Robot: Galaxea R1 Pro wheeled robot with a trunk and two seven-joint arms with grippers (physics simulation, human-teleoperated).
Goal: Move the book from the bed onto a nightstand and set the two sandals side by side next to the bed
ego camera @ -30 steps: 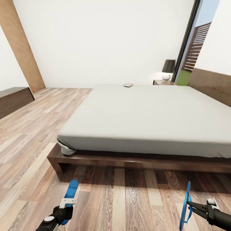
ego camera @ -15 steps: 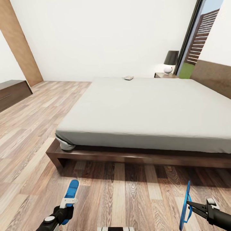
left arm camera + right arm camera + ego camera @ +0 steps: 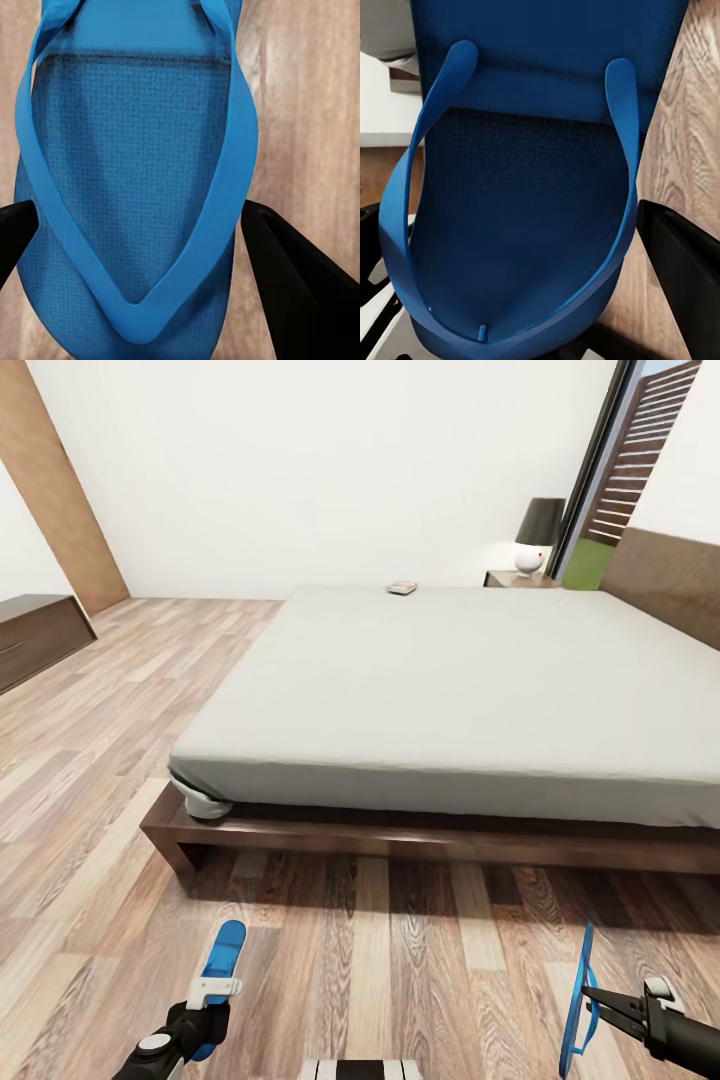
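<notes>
The bed (image 3: 450, 690) has a pale-grey mattress on a dark wood frame and lies straight ahead. A small book (image 3: 401, 588) rests near its far edge. Beyond the far corner a nightstand (image 3: 515, 578) carries a lamp. Low at the left, my left gripper (image 3: 212, 992) is shut on a blue sandal (image 3: 224, 955) (image 3: 135, 187), held flat over the floor, its dark fingers (image 3: 300, 300) on either side of the sole. Low at the right, my right gripper (image 3: 595, 1000) is shut on the other blue sandal (image 3: 578, 1000) (image 3: 525, 195), held on edge.
A long low dark cabinet (image 3: 40, 635) stands against the left wall beside a brown door (image 3: 55, 490). A dark-framed window (image 3: 600, 470) and the headboard (image 3: 665, 575) lie at the right. Wood-plank floor (image 3: 380, 960) stretches between me and the bed frame.
The whole head view has shifted, with the bed and book sitting higher in the picture and a striped part of my base showing at the bottom edge. Both grippers keep their sandals.
</notes>
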